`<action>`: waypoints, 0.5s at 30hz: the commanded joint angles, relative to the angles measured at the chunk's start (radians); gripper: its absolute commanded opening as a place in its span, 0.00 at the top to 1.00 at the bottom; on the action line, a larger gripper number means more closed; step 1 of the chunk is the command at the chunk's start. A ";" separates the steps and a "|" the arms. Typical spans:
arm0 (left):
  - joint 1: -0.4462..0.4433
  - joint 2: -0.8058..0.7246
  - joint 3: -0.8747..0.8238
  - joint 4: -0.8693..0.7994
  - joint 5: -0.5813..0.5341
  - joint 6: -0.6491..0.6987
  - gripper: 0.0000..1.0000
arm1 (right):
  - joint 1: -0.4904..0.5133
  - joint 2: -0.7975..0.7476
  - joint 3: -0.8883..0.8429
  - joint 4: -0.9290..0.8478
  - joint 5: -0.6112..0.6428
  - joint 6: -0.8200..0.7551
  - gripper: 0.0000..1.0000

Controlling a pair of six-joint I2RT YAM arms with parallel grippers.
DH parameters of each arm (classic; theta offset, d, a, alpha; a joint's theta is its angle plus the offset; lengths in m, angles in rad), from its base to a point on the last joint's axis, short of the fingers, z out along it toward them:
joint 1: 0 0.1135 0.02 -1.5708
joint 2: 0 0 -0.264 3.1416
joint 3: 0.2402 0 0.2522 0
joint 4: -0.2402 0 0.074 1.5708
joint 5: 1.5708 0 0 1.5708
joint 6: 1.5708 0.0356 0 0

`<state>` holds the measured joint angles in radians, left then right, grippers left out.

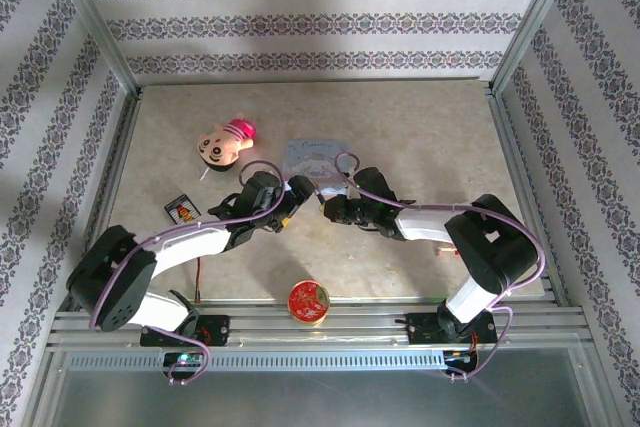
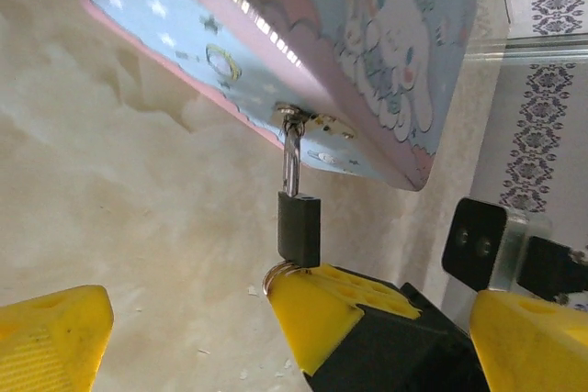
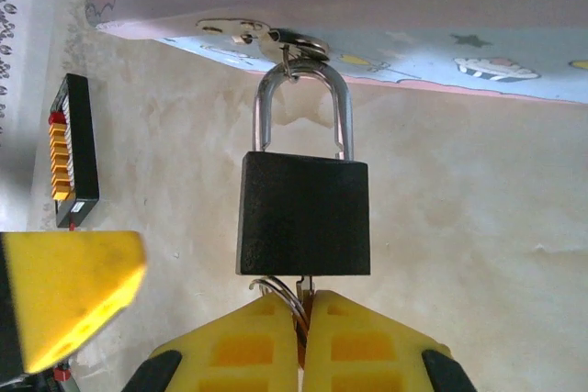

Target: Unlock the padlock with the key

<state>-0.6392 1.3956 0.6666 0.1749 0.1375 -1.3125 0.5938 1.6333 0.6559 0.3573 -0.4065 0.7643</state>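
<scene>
The right gripper is closed: its two yellow fingertips press together directly under the padlock, and between them stands a thin metal piece, the key, which reaches up to the bottom face of the lock. A wire key ring comes out beside it on the left, just above the fingertips. The padlock has a black body and a silver shackle. Both legs of the shackle go into the body, and its bow passes through the small metal latch on the edge of the pale blue tin. The lock lies near the middle of the table, at the near side of the tin, between the two arms. The left gripper is wide open. In its wrist view one yellow finger stands far to the left and the other far to the right, with the padlock and the right gripper's fingertips between them, and neither finger touches them. To the left on the table lies a small black counting frame. A pink and cream toy lies beyond it, and a round red disc lies at the near edge.
</scene>
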 commanded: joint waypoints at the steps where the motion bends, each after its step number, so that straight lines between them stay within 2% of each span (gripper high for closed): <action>1: 0.010 -0.052 0.055 -0.165 -0.095 0.153 0.01 | -0.022 0.017 -0.003 0.032 -0.003 0.018 1.00; 6: 0.039 -0.052 0.151 -0.258 -0.106 0.306 0.01 | -0.032 0.044 0.040 0.025 -0.031 0.005 0.99; 11: 0.088 0.028 0.294 -0.387 -0.076 0.435 0.01 | -0.029 0.059 0.068 -0.019 -0.019 -0.022 0.88; 15: 0.118 0.079 0.369 -0.420 -0.044 0.482 0.01 | -0.029 0.059 0.065 -0.036 -0.003 -0.029 0.81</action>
<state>-0.5426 1.4452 0.9924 -0.1406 0.0757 -0.9321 0.5713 1.6806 0.6987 0.3401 -0.4255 0.7544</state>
